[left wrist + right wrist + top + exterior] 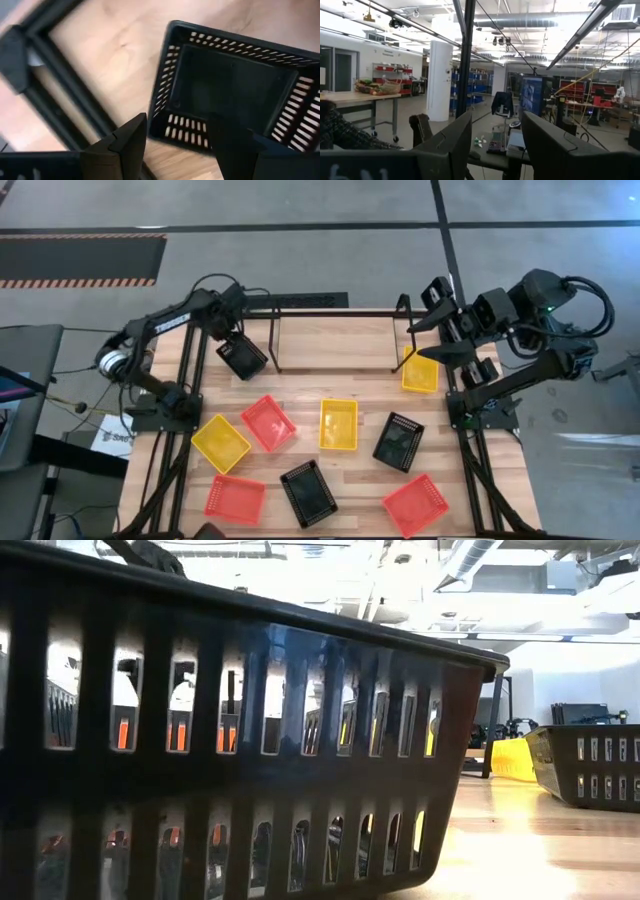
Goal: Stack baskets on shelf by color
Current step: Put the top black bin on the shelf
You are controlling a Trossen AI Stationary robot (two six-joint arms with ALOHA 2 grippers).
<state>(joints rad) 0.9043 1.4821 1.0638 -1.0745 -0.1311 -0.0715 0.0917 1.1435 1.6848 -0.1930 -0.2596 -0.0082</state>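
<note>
The left end effector [232,332] hovers open over a black basket [242,356] lying at eleven o'clock on the desk [300,385], just outside the shelf [335,315]. The right end effector [437,300], also open and holding nothing, is raised at one o'clock, above a yellow basket [420,370] by the shelf's right post. No stack shows yet. Seven other baskets, black, red-orange and yellow, lie scattered from four to eight o'clock, so I judge nearly all the sorting remains.
</note>
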